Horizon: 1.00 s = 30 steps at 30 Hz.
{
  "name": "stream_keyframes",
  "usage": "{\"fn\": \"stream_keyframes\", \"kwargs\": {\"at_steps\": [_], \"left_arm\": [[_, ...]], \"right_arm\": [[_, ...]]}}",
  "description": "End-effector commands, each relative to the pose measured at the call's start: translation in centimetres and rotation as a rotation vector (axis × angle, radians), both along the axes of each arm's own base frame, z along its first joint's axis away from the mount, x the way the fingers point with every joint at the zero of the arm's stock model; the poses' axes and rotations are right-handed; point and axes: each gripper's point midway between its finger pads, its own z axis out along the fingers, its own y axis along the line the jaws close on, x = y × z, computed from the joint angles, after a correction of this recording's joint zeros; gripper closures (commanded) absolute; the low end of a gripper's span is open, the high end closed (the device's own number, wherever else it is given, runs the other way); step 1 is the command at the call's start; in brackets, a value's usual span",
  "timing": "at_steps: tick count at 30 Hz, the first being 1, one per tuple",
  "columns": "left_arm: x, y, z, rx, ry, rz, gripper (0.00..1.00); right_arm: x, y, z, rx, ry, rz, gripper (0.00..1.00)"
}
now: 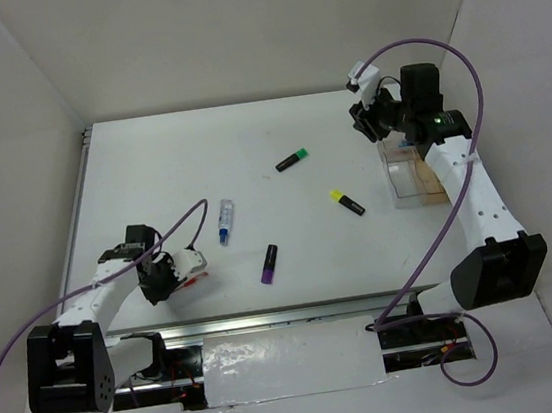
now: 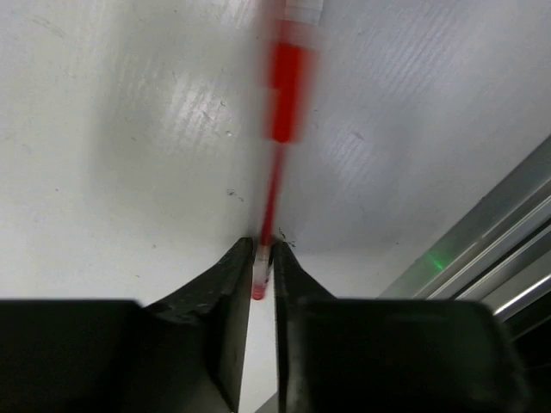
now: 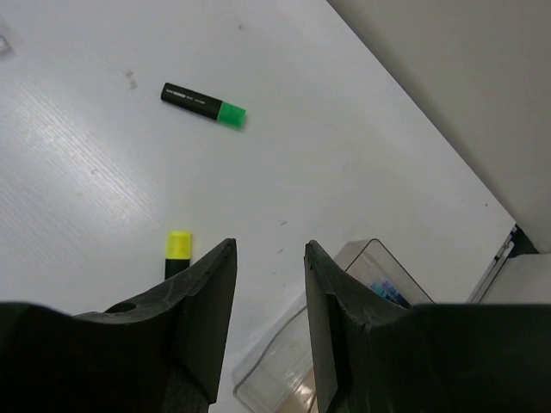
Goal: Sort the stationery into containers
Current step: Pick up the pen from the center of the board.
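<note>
On the table near its front left edge lies a thin red pen (image 2: 287, 86), and my left gripper (image 2: 263, 245) is shut on its near end; in the top view that gripper (image 1: 176, 279) is low, with the pen (image 1: 197, 277) sticking out to its right. My right gripper (image 1: 370, 120) hangs open and empty at the back right, above the clear container (image 1: 416, 177). The right wrist view shows the container's rim (image 3: 344, 258) beside the right fingers, with something blue inside. Loose on the table are green (image 1: 293, 160), yellow (image 1: 347, 203) and purple (image 1: 270, 264) highlighters and a white-blue tube (image 1: 225, 221).
A metal rail (image 2: 482, 249) runs along the table's front edge, just in front of the left gripper. White walls close in the table at the back and on both sides. The green highlighter (image 3: 204, 103) and the yellow one (image 3: 178, 246) lie ahead of the right gripper (image 3: 269, 249).
</note>
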Motion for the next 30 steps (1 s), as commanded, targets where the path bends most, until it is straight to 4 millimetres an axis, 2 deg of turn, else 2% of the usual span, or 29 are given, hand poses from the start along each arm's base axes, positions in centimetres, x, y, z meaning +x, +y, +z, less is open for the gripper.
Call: {"fn": "stream_keyframes", "kwargs": {"at_steps": [1,5,8,9,11,12,13,14,16,17,19,20,21,22,23,24,25,26,27,28,30], "left_arm": [[0.3,0.1,-1.7,0.011,0.011,-0.038,0.76],[1.5,-0.4,-1.2,-0.017,0.003,-0.003,0.98],[2.8,-1.5,0.2,-0.089,0.0,0.052,1.0],[4.3,-2.0,1.7,-0.125,-0.032,0.087,1.0],[5.1,-3.8,3.9,-0.242,-0.033,0.119,1.0],[6.8,-4.8,6.3,-0.304,-0.066,0.171,1.0],[7.6,-5.6,7.9,-0.36,-0.076,0.19,1.0],[8.8,-7.5,11.1,-0.472,-0.115,0.182,1.0],[9.4,-9.4,14.3,-0.614,-0.108,0.271,1.0],[10.1,-11.0,17.1,-0.743,-0.119,0.318,1.0],[10.5,-12.2,19.9,-0.863,-0.133,0.36,1.0],[9.6,-13.5,21.8,-0.97,-0.06,0.446,1.0],[10.5,-14.1,23.7,-1.041,-0.111,0.432,1.0],[10.4,-14.8,24.7,-1.092,-0.107,0.441,1.0],[9.7,-15.4,25.7,-1.173,-0.035,0.532,1.0],[10.3,-15.9,28.0,-1.255,-0.087,0.49,1.0],[10.2,-16.4,29.1,-1.309,-0.087,0.477,1.0],[9.6,-16.9,29.8,-1.369,-0.004,0.537,1.0],[9.8,-17.2,31.4,-1.418,-0.038,0.504,1.0],[9.6,-17.7,32.0,-1.439,-0.022,0.5,1.0],[9.4,-18.2,33.6,-1.508,0.003,0.499,1.0]], "right_arm": [[-1.4,0.5,1.8,0.044,-0.031,0.014,0.56],[-1.8,1.0,2.9,0.104,-0.045,0.006,0.56],[-2.4,1.6,4.2,0.216,-0.04,-0.013,0.56],[-2.6,1.9,4.7,0.258,-0.042,-0.004,0.56],[-3.3,2.5,5.7,0.376,-0.007,-0.021,0.56],[-4.1,3.3,6.4,0.467,0.023,-0.008,0.56],[-4.6,3.7,6.8,0.514,0.041,0.005,0.55],[-5.0,4.3,7.5,0.554,0.041,0.031,0.54],[-6.6,6.3,8.0,0.69,0.14,0.07,0.54],[-6.9,7.0,7.9,0.723,0.153,0.095,0.53],[-8.9,9.6,8.8,0.807,0.219,0.16,0.49],[-9.3,10.6,9.1,0.828,0.215,0.19,0.48],[-10.1,11.5,9.8,0.865,0.229,0.21,0.48],[-11.0,13.2,10.1,0.881,0.246,0.25,0.47],[-11.5,14.2,10.8,0.901,0.23,0.287,0.47],[-11.8,15.1,11.1,0.936,0.26,0.297,0.47],[-12.6,16.7,11.3,0.951,0.292,0.33,0.47],[-12.7,17.8,11.7,0.971,0.314,0.351,0.47],[-12.9,18.7,11.7,0.975,0.329,0.366,0.47],[-13.8,20.2,11.7,0.974,0.362,0.402,0.47],[-13.8,21.8,12.1,0.995,0.393,0.423,0.47]]}}
